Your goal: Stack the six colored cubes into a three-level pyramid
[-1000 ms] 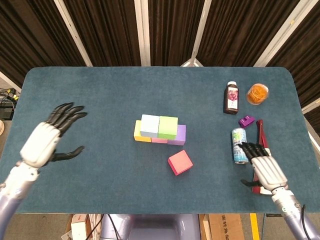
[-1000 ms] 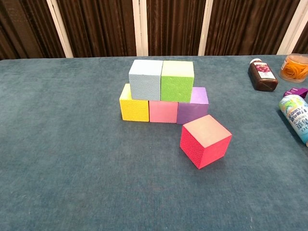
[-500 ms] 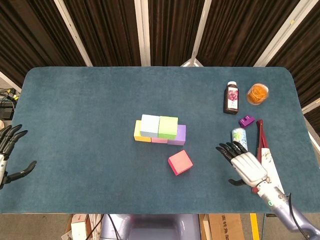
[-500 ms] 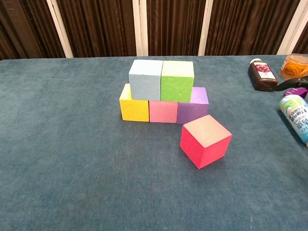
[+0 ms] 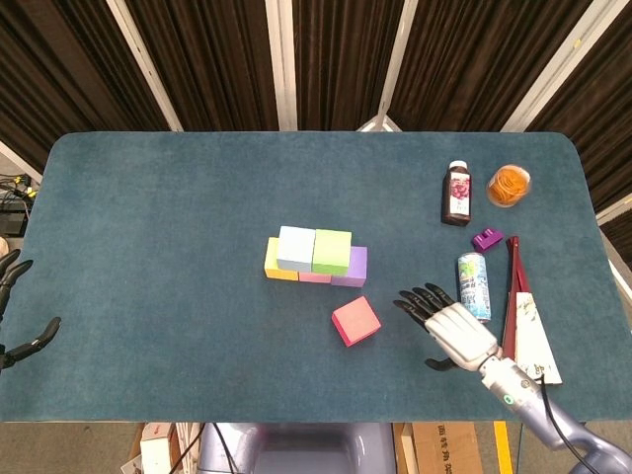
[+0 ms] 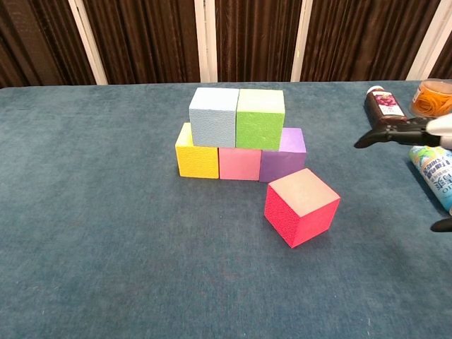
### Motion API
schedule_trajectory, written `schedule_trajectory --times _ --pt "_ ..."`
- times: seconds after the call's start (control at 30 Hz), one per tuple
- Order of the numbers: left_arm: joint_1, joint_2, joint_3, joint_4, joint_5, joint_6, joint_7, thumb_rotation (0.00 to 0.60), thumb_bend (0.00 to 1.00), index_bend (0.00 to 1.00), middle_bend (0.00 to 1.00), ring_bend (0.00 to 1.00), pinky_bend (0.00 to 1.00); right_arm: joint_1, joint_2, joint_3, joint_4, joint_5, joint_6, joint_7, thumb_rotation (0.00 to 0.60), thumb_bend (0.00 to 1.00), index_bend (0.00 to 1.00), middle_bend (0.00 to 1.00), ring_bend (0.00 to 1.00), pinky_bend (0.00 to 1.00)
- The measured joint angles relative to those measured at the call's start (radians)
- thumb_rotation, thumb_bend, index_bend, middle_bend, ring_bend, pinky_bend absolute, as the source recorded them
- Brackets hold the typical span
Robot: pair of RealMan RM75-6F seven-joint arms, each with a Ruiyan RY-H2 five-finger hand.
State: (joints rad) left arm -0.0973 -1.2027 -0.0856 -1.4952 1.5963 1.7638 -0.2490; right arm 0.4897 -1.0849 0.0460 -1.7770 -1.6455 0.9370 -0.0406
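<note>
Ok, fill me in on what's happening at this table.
A cube pyramid is two levels up: light blue cube and green cube sit on the yellow, pink and purple row. The red cube lies on the table in front. The right hand, open, is beside it; the left hand is at the table's edge.

The right hand (image 5: 449,324) hovers low over the near right part of the table, palm down, its dark fingers (image 5: 417,300) spread apart and pointing toward the middle, the thumb held out to the near side. It holds nothing. Its silver forearm (image 5: 538,405) runs back to the lower right corner. In the chest view only its fingertips (image 6: 385,134) show at the right edge. The left hand (image 5: 14,306) sits at the far left edge, mostly cut off, dark fingers apart and empty.
</note>
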Motion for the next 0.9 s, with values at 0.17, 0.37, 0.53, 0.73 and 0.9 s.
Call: schedule_trajectory --times 0.17,0.37,0.53,0.73,0.9 --pt "-0.009 -0.035 -0.022 0.032 -0.018 -0.007 0.006 0.600 0.32 0.13 0.05 0.00 0.00 0.042 -0.016 0.024 -0.027 0.049 -0.049 0.010 0.600 0.20 0.10 0.08 0.06 0.00" --pt "-0.016 -0.049 -0.031 0.034 -0.038 -0.036 0.028 0.600 0.32 0.13 0.05 0.00 0.00 0.098 -0.026 0.055 -0.048 0.120 -0.109 0.038 0.600 0.20 0.11 0.09 0.07 0.00" --pt "-0.019 -0.057 -0.034 0.035 -0.042 -0.045 0.043 0.600 0.32 0.13 0.05 0.00 0.00 0.126 -0.045 0.075 -0.055 0.187 -0.138 0.018 0.600 0.20 0.17 0.10 0.09 0.00" --pt "-0.022 -0.062 -0.042 0.035 -0.053 -0.060 0.043 0.600 0.32 0.13 0.05 0.00 0.00 0.164 -0.086 0.097 -0.060 0.278 -0.166 -0.020 0.600 0.20 0.18 0.13 0.12 0.00" --pt "-0.019 -0.065 -0.054 0.037 -0.061 -0.050 0.035 0.600 0.32 0.13 0.05 0.00 0.00 0.183 -0.128 0.104 -0.051 0.342 -0.167 -0.063 0.600 0.20 0.18 0.21 0.15 0.00"
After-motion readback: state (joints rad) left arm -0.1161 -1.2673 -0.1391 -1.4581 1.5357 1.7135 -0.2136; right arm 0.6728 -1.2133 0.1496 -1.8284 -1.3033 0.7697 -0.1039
